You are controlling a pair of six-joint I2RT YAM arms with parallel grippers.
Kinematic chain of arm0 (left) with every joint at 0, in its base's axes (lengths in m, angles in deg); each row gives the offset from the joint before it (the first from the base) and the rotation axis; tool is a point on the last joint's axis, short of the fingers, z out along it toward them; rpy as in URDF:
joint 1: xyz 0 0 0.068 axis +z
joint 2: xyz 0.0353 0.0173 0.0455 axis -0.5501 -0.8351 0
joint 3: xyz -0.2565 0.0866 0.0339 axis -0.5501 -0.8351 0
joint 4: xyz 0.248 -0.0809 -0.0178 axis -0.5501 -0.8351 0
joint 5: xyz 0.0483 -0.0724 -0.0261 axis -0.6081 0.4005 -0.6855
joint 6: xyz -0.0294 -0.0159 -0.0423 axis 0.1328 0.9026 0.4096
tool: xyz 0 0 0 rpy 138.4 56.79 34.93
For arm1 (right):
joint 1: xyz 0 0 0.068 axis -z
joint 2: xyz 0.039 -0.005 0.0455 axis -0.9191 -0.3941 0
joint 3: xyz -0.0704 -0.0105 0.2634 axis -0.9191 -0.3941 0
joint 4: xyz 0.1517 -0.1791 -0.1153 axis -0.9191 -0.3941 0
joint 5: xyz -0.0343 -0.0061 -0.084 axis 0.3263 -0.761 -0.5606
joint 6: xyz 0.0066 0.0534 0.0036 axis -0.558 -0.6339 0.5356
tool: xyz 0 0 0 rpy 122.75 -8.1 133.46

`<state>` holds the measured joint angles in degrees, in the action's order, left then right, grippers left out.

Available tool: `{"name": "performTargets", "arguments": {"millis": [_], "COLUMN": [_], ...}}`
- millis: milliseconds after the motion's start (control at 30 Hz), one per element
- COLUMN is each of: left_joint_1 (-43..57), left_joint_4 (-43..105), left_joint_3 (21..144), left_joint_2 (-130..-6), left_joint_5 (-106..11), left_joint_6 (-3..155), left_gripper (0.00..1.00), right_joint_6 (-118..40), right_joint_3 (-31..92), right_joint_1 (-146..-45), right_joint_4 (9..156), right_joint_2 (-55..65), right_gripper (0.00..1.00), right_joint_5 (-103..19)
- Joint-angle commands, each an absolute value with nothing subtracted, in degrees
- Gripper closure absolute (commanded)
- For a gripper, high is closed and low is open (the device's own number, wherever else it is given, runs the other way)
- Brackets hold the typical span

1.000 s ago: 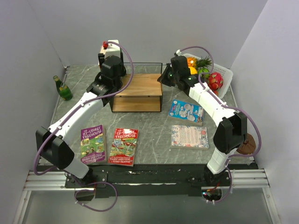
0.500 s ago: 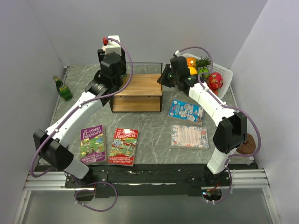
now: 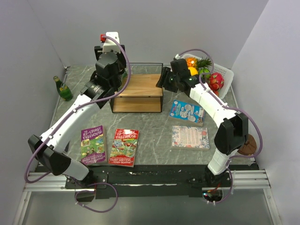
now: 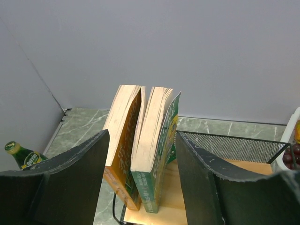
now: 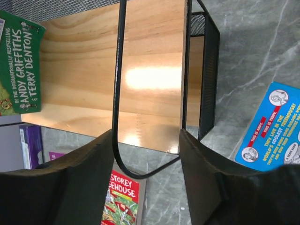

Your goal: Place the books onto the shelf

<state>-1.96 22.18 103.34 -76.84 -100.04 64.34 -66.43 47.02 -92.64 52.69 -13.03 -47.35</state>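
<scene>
Right claw [image 5: 146, 157] opened wide, black-wire light wooden shelf [image 5: 150, 75] released mid-frame; left claw [image 4: 140, 157], also wide, raised off upright orange and green paperbacks [image 4: 152, 126]. Four flat books [image 3: 123, 146] still unshelved.

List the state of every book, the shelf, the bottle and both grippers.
shelf, upright, holding two books
orange book, standing on the shelf
green book, standing beside it
purple book, flat on the table
red book, flat on the table
blue book, flat on the table
pink book, flat on the table
bottle, upright
left gripper, open
right gripper, open astride the shelf's wire
</scene>
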Motion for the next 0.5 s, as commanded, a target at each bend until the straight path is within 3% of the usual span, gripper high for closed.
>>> {"name": "performTargets", "arguments": {"millis": [0, 267, 467], "left_joint_1": [-3.1, -5.9, -17.2], "left_joint_4": [23.3, 21.8, 13.6], "left_joint_3": [106.1, 106.5, 101.2], "left_joint_2": [-73.8, -70.5, -63.6], "left_joint_5": [-101.7, -103.1, -105.0], "left_joint_6": [62.6, 63.2, 74.0], "left_gripper": [0.35, 0.27, 0.33], "right_joint_6": [-65.8, -66.4, -68.4], "right_joint_3": [46.7, 45.3, 27.9], "right_joint_1": [-92.7, -92.7, -96.9], "right_joint_4": [51.7, 48.9, 54.2], "right_joint_2": [-7.4, 1.3, 17.1], "right_gripper": [0.34, 0.24, 0.24], "right_joint_5": [-49.0, -51.0, -53.7]}}
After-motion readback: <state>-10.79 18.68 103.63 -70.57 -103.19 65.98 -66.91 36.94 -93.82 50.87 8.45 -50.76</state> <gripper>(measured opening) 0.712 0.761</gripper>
